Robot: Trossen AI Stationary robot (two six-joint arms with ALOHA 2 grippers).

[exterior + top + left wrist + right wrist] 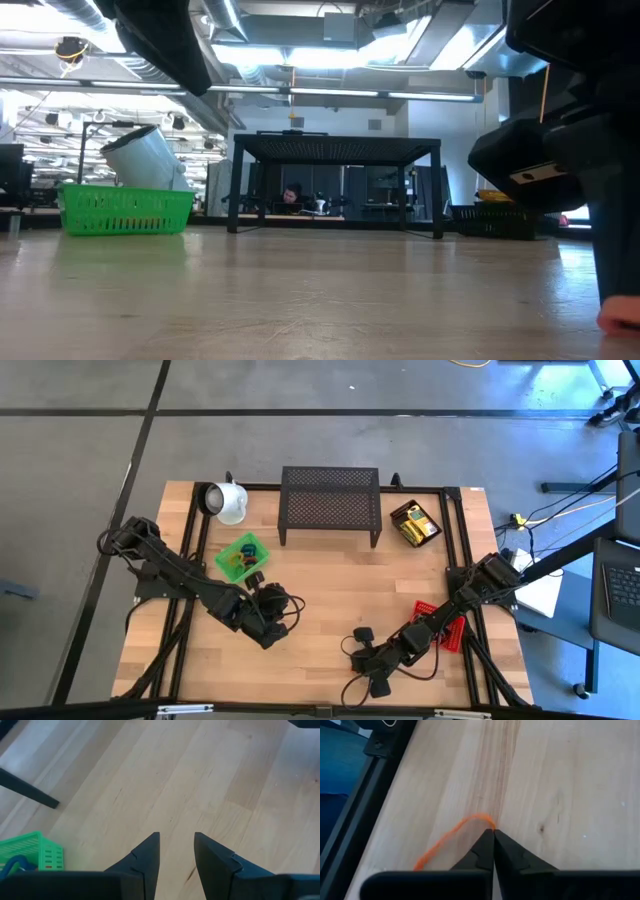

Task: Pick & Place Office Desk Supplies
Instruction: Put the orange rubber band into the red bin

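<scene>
Right gripper [493, 836]: fingers pressed together, their tips pinching an orange loop [451, 836] that lies on the bare table [560, 780] near its front edge. The right arm [440, 615] reaches low from the table's right side toward the front centre, its gripper [358, 658] close to the wood.

Left gripper [176, 840]: fingers spread part-way, nothing between them, only bare wood showing in the gap. The left arm [175, 570] stretches from the table's left edge toward the centre, ending just in front of a green basket [241, 556].

Only the right wrist view shows the orange loop clearly. The high view shows more supplies: coloured loops inside the green basket and yellow boxes [416, 526] in a dark tray [399, 512] at the back right, beside a black mesh shelf [330, 504]. A white mug [229, 502] lies on its side at the back left.
</scene>
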